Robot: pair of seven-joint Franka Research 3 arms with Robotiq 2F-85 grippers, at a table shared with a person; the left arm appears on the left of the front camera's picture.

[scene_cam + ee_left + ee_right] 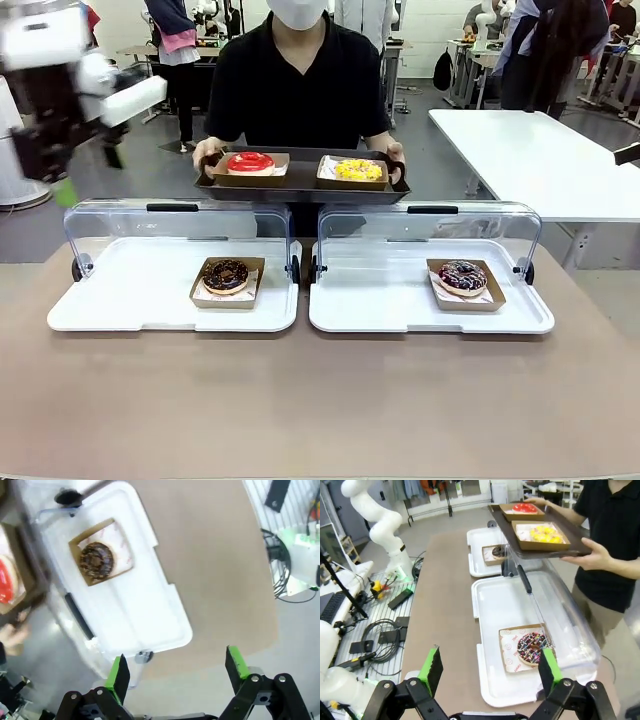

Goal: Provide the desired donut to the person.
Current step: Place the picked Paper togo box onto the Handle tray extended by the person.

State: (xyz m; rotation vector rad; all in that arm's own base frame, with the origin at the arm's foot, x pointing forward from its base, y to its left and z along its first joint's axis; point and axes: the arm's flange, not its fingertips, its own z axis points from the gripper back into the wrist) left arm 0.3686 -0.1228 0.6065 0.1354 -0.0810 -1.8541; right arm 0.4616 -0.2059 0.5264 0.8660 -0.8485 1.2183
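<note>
Standing at the far side of the tabletop (320, 400), the person (300, 80) holds a dark tray (300, 187) in both hands, level above the table's far edge. On it sit two cardboard boats side by side: a red-glazed donut (250, 162) on the robot's left and a yellow-topped donut (358, 169) on the right.

Two white display trays lie on the tabletop just beside each other, each with its clear lid tipped up at the far side. The left tray (120, 300) carries a chocolate donut (226, 275) in a cardboard boat near its right end; the right tray (400, 310) carries a dark donut with coloured sprinkles (462, 276) in a boat toward its right end.

The left gripper (176, 672) hangs raised off the table's left side, its jaws wide apart with nothing between them; its wrist view looks down on the left tray and chocolate donut, well apart from it. The right gripper (487, 667) also has jaws spread wide and empty, raised off beyond the right end of the right tray, clear of the sprinkled donut
</note>
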